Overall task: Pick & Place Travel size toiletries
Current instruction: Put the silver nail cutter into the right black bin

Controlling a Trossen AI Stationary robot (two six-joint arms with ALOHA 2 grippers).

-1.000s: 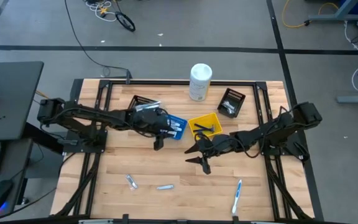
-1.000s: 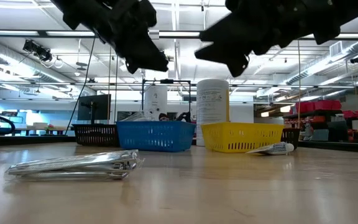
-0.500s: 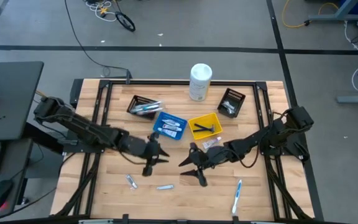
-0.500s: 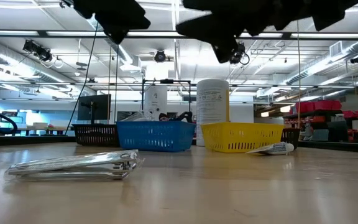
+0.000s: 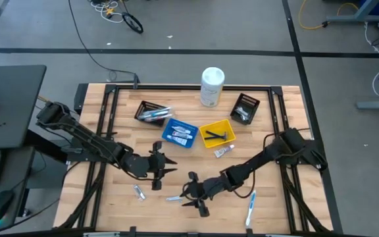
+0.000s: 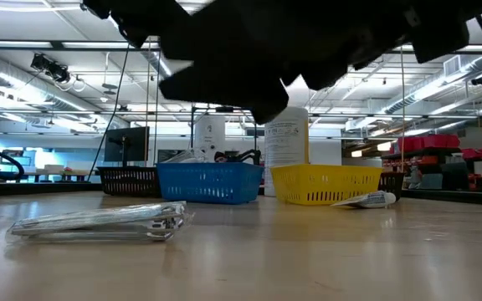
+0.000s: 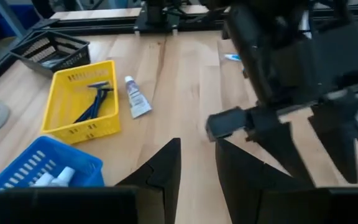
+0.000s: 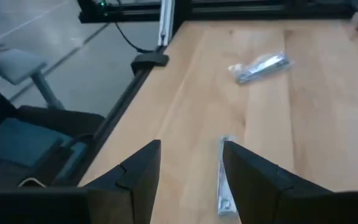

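Observation:
Two small clear-wrapped toiletries lie flat on the wooden table near its front: one (image 5: 174, 197) (image 8: 224, 180) and another (image 5: 139, 191) (image 8: 260, 66) to its left. A toothbrush (image 5: 250, 206) lies at the near right, and a white tube (image 5: 222, 151) (image 7: 135, 96) lies beside the yellow bin. My right gripper (image 5: 191, 196) (image 8: 191, 168) hovers open just right of the nearer wrapped item, with its fingers on either side of it in the right wrist view and not touching it. My left gripper (image 5: 160, 166) (image 7: 197, 162) hangs open and empty above the table's middle.
At the back stand a black bin (image 5: 151, 112), a blue bin (image 5: 179, 132), a yellow bin (image 5: 216, 132) with dark razors (image 7: 92, 102), another black bin (image 5: 245, 108) and a white canister (image 5: 212, 86). Bare wood lies between the bins and the front items.
My left gripper has swung away from the blue bin toward the table's near edge. My right gripper has gone from beside the yellow bin toward the near edge and the left, sinking toward the wrapped item. Nothing on the table has moved.

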